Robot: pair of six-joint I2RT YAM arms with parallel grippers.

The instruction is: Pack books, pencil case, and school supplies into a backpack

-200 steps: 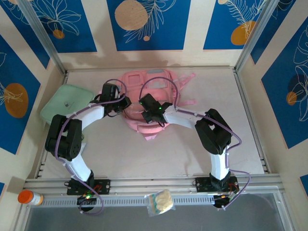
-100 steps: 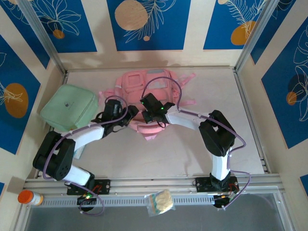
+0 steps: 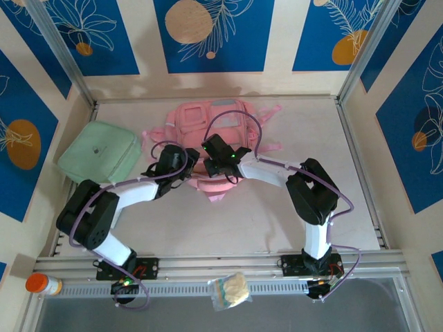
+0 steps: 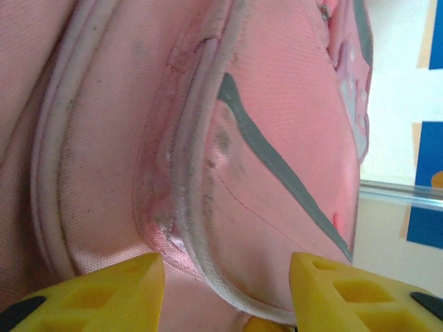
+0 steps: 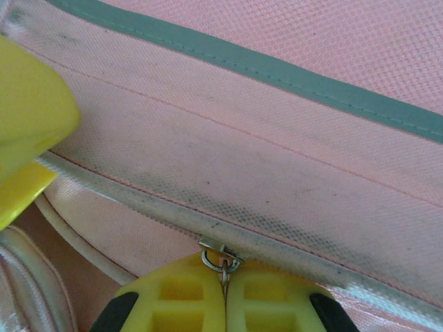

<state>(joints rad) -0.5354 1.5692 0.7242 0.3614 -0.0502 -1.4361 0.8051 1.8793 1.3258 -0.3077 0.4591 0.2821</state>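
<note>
The pink backpack point(image 3: 220, 128) lies flat at the middle back of the table. My right gripper point(image 3: 216, 160) is at its near edge, shut on a small metal zipper pull point(image 5: 220, 257) on the pale zip line of the backpack point(image 5: 277, 159). My left gripper point(image 3: 184, 166) is just to its left, open. Its yellow fingers point(image 4: 111, 290) stand either side of a pale piped seam on the backpack point(image 4: 277, 145) and hold nothing. One left fingertip point(image 5: 28, 124) shows in the right wrist view. The books and school supplies are out of view, but for a pale blue flat thing, maybe a book, partly hidden beneath my left arm.
A mint-green square pouch point(image 3: 97, 153) lies left of the backpack, near the left wall; I cannot tell whether it is the pencil case. An orange-capped bottle point(image 3: 41, 283) and a clear bag of pale stuff point(image 3: 232, 290) sit on the front rail.
My left arm moved a little, from the backpack's left side to its near-left edge. The right gripper stayed shut on the zipper pull.
</note>
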